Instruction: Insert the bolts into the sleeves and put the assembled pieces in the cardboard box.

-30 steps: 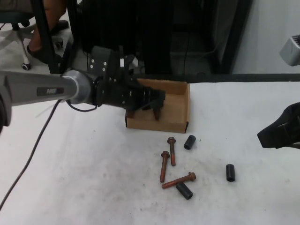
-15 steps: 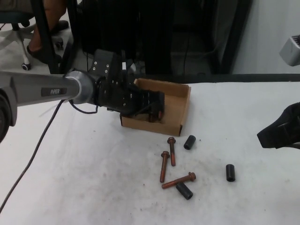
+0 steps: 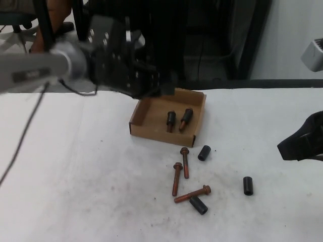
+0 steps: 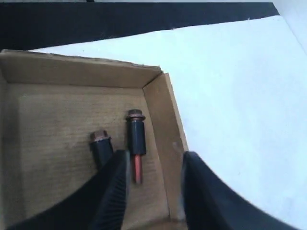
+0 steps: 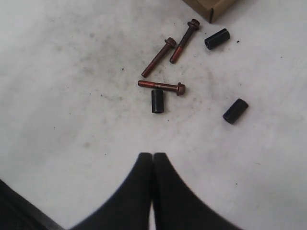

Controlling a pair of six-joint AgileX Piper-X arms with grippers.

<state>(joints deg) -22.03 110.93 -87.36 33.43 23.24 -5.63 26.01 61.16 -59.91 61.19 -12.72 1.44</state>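
Two done pieces [image 3: 171, 120] lie in the box [image 3: 149, 113]. Three bolts [image 3: 184, 162] and three sleeves [image 3: 204, 153] are left. Left gripper [image 4: 154, 160] open, empty; right gripper [image 5: 152, 158] closed, empty.

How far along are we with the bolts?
Done: two assembled pieces lie in the cardboard box. In hand: nothing; left jaws open up by the box, right jaws shut over the bench. Left: three bolts and three sleeves, loose on the bench.
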